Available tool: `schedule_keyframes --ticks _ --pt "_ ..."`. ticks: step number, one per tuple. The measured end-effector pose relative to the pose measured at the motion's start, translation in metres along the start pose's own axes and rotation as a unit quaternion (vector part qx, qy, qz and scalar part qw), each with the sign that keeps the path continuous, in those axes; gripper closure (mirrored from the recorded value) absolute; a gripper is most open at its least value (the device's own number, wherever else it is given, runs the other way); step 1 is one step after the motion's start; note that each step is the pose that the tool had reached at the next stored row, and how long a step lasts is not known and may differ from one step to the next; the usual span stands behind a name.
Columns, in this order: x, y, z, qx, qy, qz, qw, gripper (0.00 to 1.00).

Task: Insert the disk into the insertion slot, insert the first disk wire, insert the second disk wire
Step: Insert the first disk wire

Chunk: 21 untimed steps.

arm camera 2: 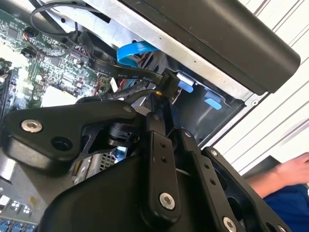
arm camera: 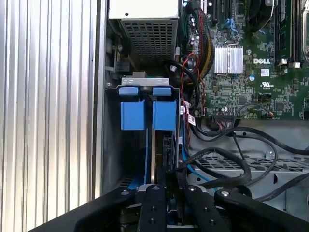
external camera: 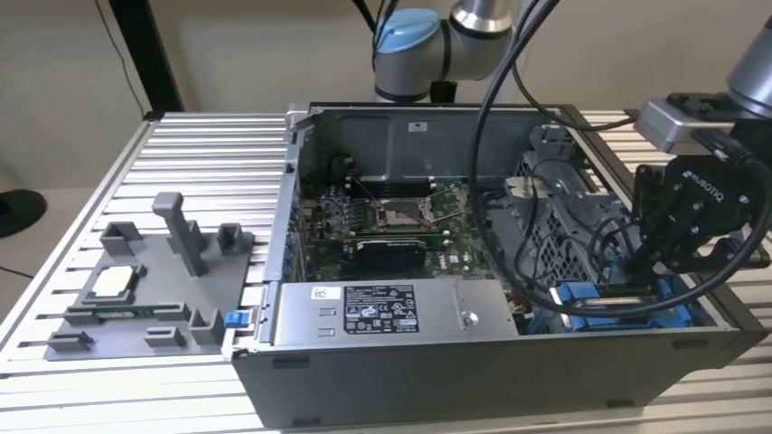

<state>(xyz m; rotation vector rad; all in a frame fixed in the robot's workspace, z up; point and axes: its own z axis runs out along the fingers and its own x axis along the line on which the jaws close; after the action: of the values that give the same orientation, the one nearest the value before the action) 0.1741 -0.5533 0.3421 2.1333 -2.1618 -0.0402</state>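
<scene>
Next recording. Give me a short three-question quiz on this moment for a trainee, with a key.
1. True or false: the claw hangs over the grey fixture tray on the exterior view's left.
2. What colour are the carrier tabs in the insertion slot? A red, B blue, C yellow.
3. In the second wrist view, what body part appears outside the computer case?
Key: 1 false, it is down at the insertion slot, at the exterior view's right; 2 B; 3 a person's hand.
</scene>
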Motion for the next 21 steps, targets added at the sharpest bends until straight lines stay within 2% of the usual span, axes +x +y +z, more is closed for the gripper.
schedule_keyframes --ticks 2,9,14,21 --pt "0.0000 0.0005 0.0001 0.0019 0.0000 0.000 1.0000 1.00" --pt "0.0000 0.0028 0.0003 0.0045 0.0000 0.000 1.0000 1.00" --pt "-0.0001 0.0030 0.0004 0.0086 -0.0001 0.000 1.0000 1.00" --pt "-0.0001 0.0058 0.0007 0.0113 -0.0001 0.001 0.9999 1.00"
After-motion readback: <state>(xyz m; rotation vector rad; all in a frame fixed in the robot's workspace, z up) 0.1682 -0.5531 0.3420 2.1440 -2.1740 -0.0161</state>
